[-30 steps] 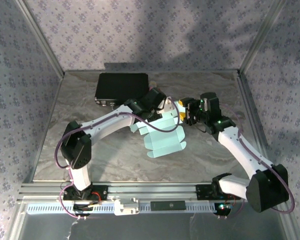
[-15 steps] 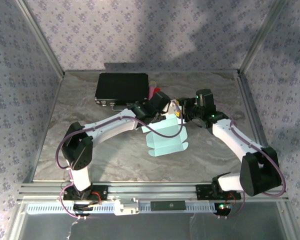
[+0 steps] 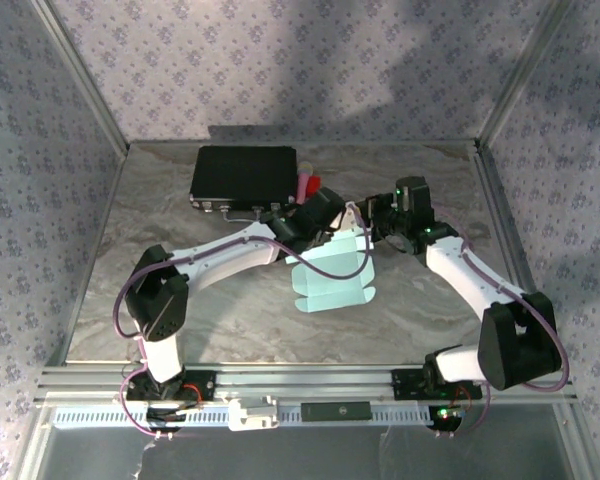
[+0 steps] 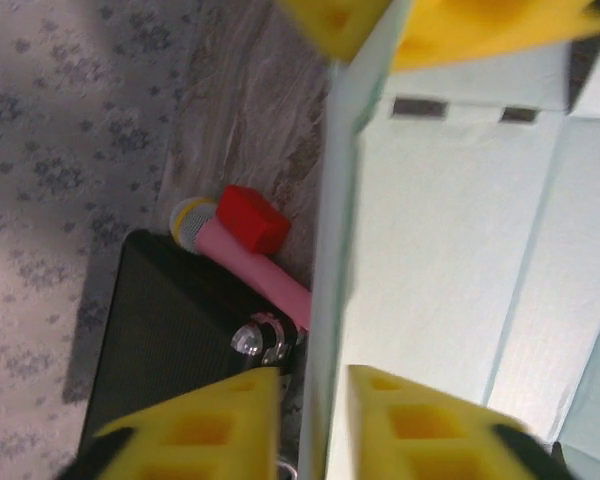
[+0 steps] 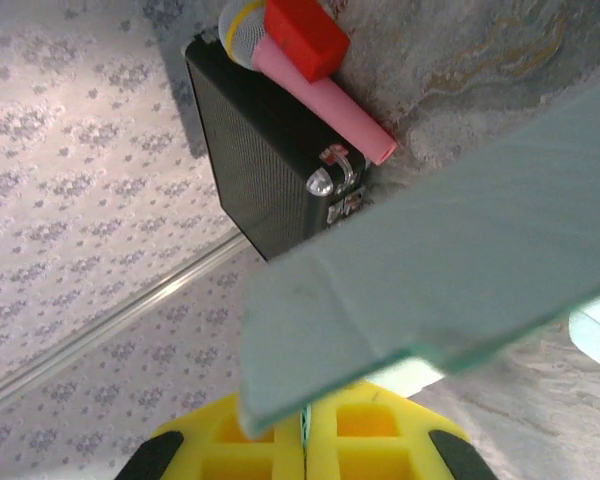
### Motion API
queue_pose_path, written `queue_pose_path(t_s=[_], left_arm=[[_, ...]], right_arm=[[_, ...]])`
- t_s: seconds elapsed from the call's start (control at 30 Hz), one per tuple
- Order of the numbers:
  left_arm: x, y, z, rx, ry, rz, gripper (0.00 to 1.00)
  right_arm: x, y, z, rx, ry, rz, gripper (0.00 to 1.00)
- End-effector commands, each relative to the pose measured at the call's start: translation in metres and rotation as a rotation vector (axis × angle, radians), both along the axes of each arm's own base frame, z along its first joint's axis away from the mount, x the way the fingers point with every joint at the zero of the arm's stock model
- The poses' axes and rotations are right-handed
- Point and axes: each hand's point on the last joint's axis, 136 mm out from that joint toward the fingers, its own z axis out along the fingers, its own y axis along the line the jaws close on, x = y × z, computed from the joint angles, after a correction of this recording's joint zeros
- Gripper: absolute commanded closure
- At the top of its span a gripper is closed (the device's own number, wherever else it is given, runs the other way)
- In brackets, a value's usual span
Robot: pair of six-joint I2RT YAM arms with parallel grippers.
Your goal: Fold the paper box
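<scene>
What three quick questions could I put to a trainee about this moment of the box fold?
1. Fill the blank: the pink tube, a red block by it, lies beside the ____ case.
2. True or false: the paper box lies untouched, with both grippers clear of it.
3. Multiple choice: the right gripper is shut on A) the pink tube, B) an edge of the paper box, C) nothing.

Key
1. black: it is the black case at the far side of the table.
2. False: the left gripper is opening around a panel's edge and the right gripper pinches a raised panel.
3. B
</scene>
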Motion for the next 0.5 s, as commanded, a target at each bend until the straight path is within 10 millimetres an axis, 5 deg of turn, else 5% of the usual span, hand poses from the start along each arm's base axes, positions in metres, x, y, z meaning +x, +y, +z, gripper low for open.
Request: queue_pose_path(t_s=[0.0,0.13,0.23,0.37,0.47], left_arm=[[0.007,0.021,0.053,-0.295,-0.019,0.251,0.45],[0.0,0.073,0.083,-0.825,0.218,0.686,0.36],[-0.015,0.1,0.066,-1.179,0.492,0.965,0.41],[-0.024,0.104,0.042,-1.633,0.721,1.135,0.47],[-0.023,0.109,0.025,-1.789,0.808,1.275,0.51]], right_arm=[[-0.003,-0.011,0.003,0.007,-0.009,-0.005,1.0],[-0.001,-0.018,0.001,0.034,-0.023,-0.004,1.0],[0.001,-0.022,0.001,0.065,-0.042,-0.007,1.0],[-0.001,-0.03,0.003,0.086,-0.061,-0.02,1.0],[-0.003,-0.036,0.004,0.091,-0.069,-0.033,1.0]])
